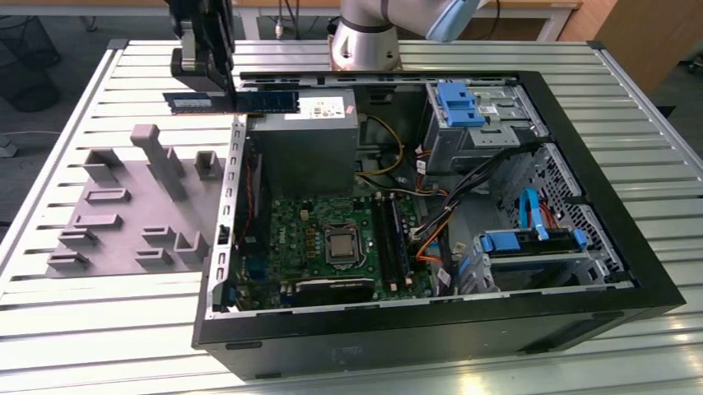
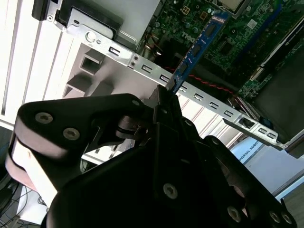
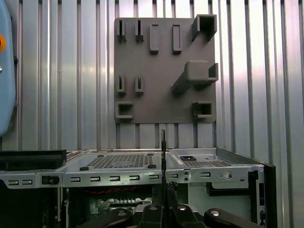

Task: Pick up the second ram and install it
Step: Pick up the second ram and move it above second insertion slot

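Slatted aluminium table (image 1: 99, 329) carries an open computer case (image 1: 439, 333) with a grey fixture plate (image 1: 121, 206) beside it.

Exterior view: I see the pincer (image 1: 220, 89) over the case's far corner on the exterior view's left. It is pinching the second ram (image 1: 269, 100). The stick is held level and sticks out to either side of the pincer. The motherboard (image 1: 329, 239) lies inside the case, well below the pincer. The arm's base (image 1: 368, 41) stands near the pincer, toward the exterior view's right.

Second wrist view: the second ram (image 2: 194, 50) extends straight out from the closed tips of the pincer (image 2: 167, 95). It crosses a perforated metal case rail (image 2: 137, 64). The motherboard (image 2: 228, 42) lies beyond the stick's free end.

First wrist view: I see the second ram (image 3: 163, 152) edge-on, a thin dark line reaching out from the pincer (image 3: 164, 209). The case frame (image 3: 118, 164) sits just ahead of the pincer. The fixture plate (image 3: 161, 71) lies farther out on the table (image 3: 57, 71).
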Robot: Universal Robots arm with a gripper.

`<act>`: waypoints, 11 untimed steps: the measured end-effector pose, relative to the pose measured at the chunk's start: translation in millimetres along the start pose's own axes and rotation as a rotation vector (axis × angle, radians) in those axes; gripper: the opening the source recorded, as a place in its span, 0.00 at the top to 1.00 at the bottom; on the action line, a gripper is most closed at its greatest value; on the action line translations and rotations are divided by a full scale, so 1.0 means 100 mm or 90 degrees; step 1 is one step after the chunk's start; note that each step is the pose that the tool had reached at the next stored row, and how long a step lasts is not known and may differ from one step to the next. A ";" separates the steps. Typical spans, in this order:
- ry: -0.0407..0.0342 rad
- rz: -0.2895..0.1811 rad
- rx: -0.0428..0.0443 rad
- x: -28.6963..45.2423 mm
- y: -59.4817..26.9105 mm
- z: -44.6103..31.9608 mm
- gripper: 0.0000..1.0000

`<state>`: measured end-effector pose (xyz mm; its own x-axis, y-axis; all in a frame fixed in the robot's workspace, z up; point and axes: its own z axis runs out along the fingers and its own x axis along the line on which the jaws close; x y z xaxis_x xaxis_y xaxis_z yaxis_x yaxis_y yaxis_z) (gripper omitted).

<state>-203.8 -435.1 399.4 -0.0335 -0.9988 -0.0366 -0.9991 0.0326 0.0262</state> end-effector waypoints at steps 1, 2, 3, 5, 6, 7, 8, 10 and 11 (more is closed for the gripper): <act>-0.0001 0.000 0.0000 0.000 -0.012 0.000 0.86; 0.0000 0.000 0.0000 -0.001 -0.026 0.000 0.86; 0.0000 0.000 0.0000 -0.001 -0.038 -0.001 0.86; 0.0000 0.000 0.0000 -0.002 -0.057 -0.001 0.86; 0.0000 0.000 0.0000 -0.002 -0.064 -0.001 0.86; 0.0000 0.000 0.0000 -0.002 -0.072 -0.001 0.86; 0.0000 0.000 0.0000 -0.003 -0.080 -0.001 0.86; 0.0000 0.000 0.0000 -0.003 -0.088 -0.002 0.86; 0.0000 0.000 0.0000 -0.003 -0.088 -0.002 0.86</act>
<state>-195.0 -435.1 399.3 -0.0337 -0.9988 -0.0366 -0.9991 0.0327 0.0262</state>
